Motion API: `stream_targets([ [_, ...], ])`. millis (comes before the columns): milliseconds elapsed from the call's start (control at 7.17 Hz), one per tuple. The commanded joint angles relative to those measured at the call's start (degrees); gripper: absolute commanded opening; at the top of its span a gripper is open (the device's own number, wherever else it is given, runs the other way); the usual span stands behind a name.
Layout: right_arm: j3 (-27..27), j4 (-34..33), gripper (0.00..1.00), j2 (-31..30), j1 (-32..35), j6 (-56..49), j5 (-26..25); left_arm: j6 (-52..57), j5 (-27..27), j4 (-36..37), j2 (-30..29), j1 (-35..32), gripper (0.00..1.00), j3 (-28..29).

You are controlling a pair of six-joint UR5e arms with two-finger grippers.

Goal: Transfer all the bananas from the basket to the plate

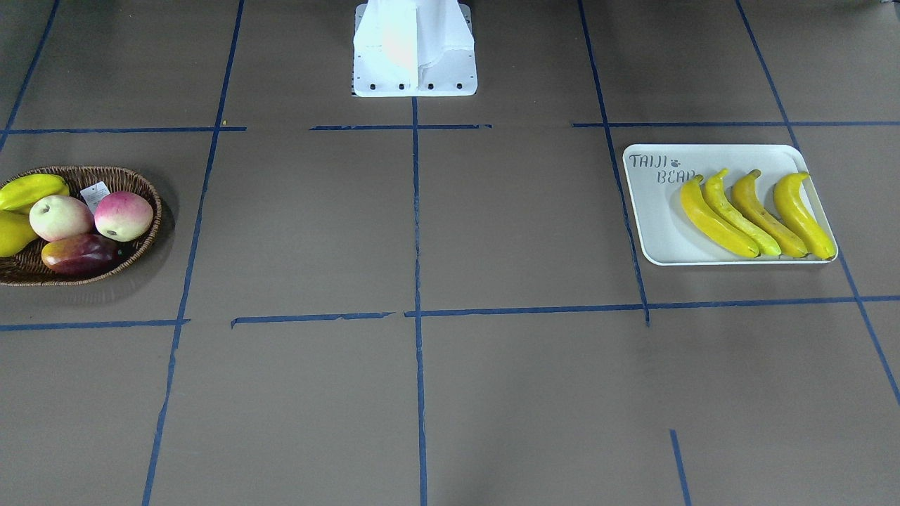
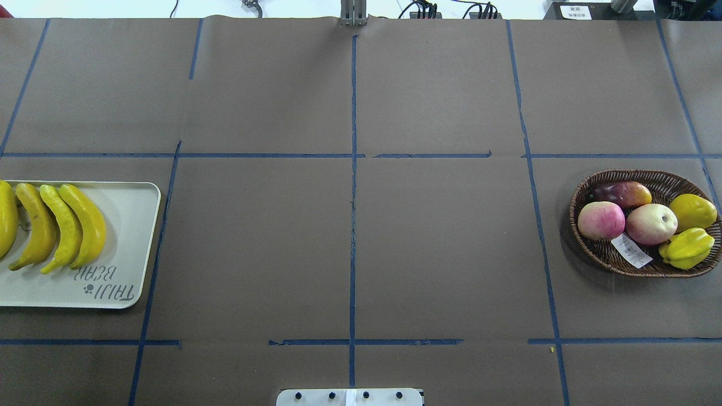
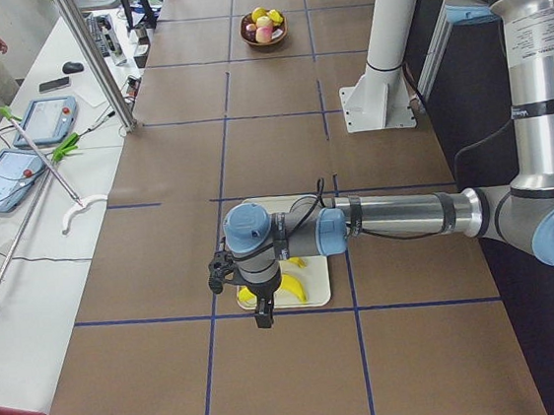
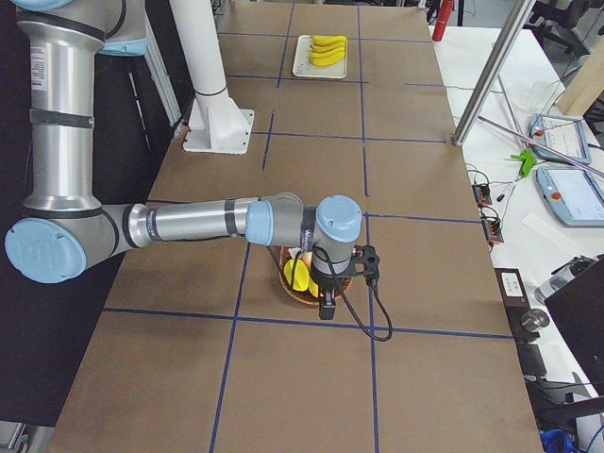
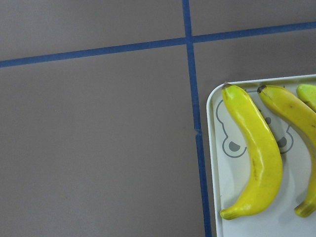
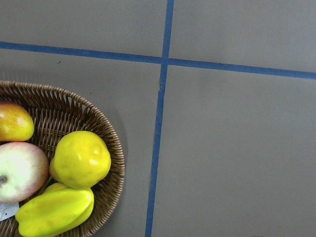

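Several yellow bananas (image 1: 756, 214) lie side by side on the white "TAIJI BEAR" plate (image 1: 654, 218), also in the overhead view (image 2: 56, 225) and the left wrist view (image 5: 256, 158). The wicker basket (image 1: 144, 190) holds other fruit and no banana that I can see. My left gripper (image 3: 265, 316) hangs above the plate's outer end, and my right gripper (image 4: 326, 308) hangs above the basket (image 4: 300, 294). Both show only in the side views, so I cannot tell whether they are open or shut. No fingers show in the wrist views.
The basket (image 2: 586, 194) holds two pink-white apples (image 2: 651, 224), a red mango (image 2: 620, 193), a yellow pear-shaped fruit (image 2: 692, 210), a yellow-green fruit (image 2: 687, 248) and a paper tag. The white robot base (image 1: 415, 49) stands mid-table. Tablets and tools lie on the side bench (image 3: 15, 166).
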Motion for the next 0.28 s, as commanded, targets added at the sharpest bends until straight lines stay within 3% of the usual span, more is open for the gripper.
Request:
stream_targets([
  [0,0.0,0.0,1.00,0.0,0.0,0.0,0.0,0.0,0.0,0.0,0.0,-0.1,1.00,-0.4],
  [139,0.0,0.0,1.00,0.0,-0.1,0.0,-0.1,0.0,0.0,0.0,0.0,-0.1,1.00,-0.4],
])
